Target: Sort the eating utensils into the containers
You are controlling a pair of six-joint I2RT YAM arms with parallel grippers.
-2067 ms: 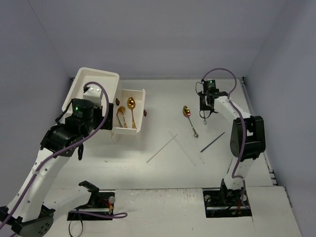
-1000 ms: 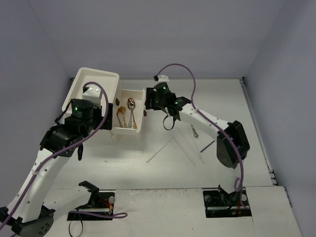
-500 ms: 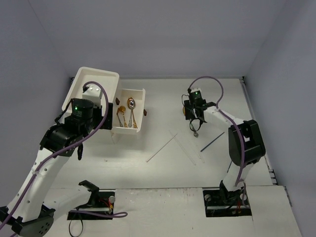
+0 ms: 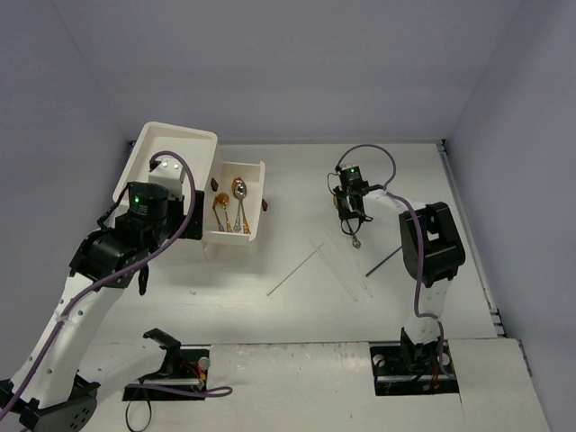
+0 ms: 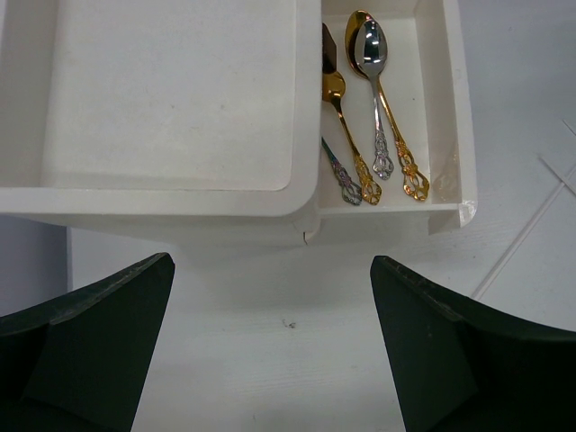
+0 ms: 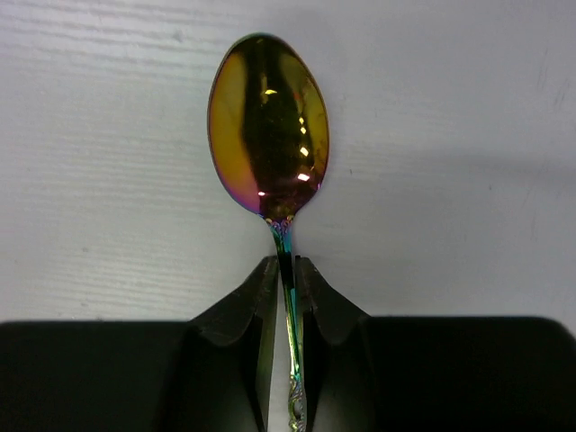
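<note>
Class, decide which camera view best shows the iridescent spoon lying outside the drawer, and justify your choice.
Right wrist: the iridescent spoon fills the frame, its neck pinched by the right end effector. Top external shows only part of its handle; left wrist misses it.

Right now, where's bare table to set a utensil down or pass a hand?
Free: the table between the open drawer and the right end effector, which is shut on the iridescent spoon. Also free: the strip on the near side of the drawer, left of the clear chopsticks. Crowded: centre, where the clear chopsticks lie spread beside the dark blue chopstick.
</note>
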